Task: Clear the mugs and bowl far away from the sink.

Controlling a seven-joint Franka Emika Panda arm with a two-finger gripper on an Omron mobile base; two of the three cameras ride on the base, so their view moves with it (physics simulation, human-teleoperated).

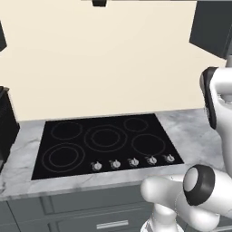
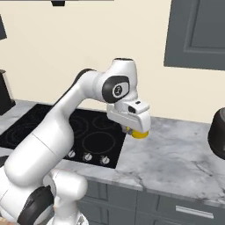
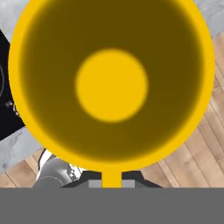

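Presently catalogued, one moment, kitchen counter:
Mug: plain yellow cylindrical mug point(image 2: 140, 134), small; hung under the hand, clear of the grey-white marbled stone counter point(image 2: 176, 162); its open mouth faced the hand camera, rim wide and floor bright point(image 3: 111, 85); held upright by the handle, presumably so it could be carried without tipping.
Gripper: two-finger gripper point(image 2: 136, 130) of the white arm; clenched on the mug's handle; the finger tips showed on either side of the handle, so the grasp was seen directly.
Position: mug above the counter just beside the right edge of the black glass stovetop with ring marks point(image 1: 106, 142); apparently in transit, not yet set down.
Neighbour: dark rounded vessel point(image 2: 218, 132) at the counter's right end; well apart from the mug.
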